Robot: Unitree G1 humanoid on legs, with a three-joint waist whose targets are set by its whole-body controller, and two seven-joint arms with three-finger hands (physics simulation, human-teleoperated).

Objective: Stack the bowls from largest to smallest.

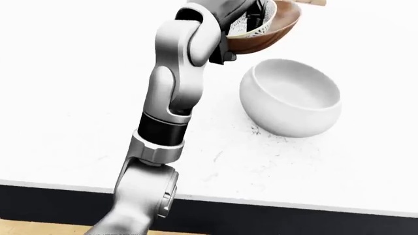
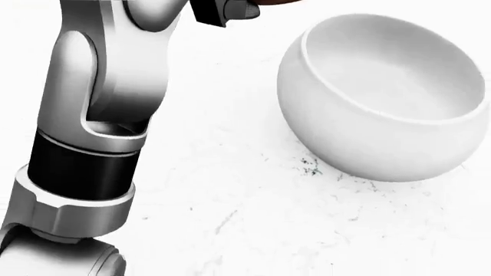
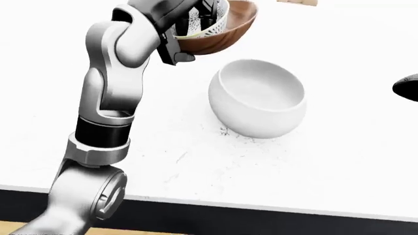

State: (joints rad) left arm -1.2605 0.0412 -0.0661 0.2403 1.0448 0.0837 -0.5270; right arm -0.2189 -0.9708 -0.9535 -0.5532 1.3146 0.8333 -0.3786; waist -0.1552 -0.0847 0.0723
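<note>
Your left hand, fingers hidden by its forearm so its grip cannot be judged, reaches into the tilted brown bowl holding a patterned bowl toward the tabletop's far edge, while the white bowl waits nearer.

White bowl tilted on speckled white counter, grey-and-black robot arm rising at left

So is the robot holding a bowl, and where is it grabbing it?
Its left hand reaches to the rim of the brown bowl, which has a patterned bowl inside. The arm hides the fingers, so the grip cannot be told.
</note>
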